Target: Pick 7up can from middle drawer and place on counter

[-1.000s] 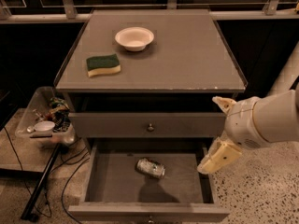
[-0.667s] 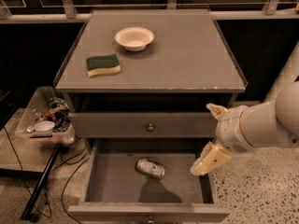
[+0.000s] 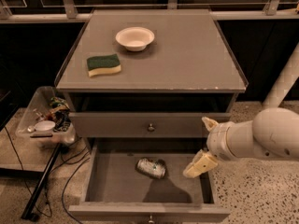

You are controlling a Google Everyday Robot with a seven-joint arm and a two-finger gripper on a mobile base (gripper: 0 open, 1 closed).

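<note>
The robot's cream two-finger claw [image 3: 196, 146] was shifted left and a bit lower over the last second, fingers spread apart, nothing gripped. The small silvery aluminium 7up can [image 3: 151, 168] was left lying sideways on the open grey middle drawer [image 3: 112, 185] floor, so the grab looked close. No lettering could be read on it.

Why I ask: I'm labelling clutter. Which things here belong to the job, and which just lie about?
Job: 7up can lying in the open middle drawer; counter; gripper, jaws open, above the drawer's right side.
Lying about: white bowl, sponge on the counter; cluttered bin at left.
</note>
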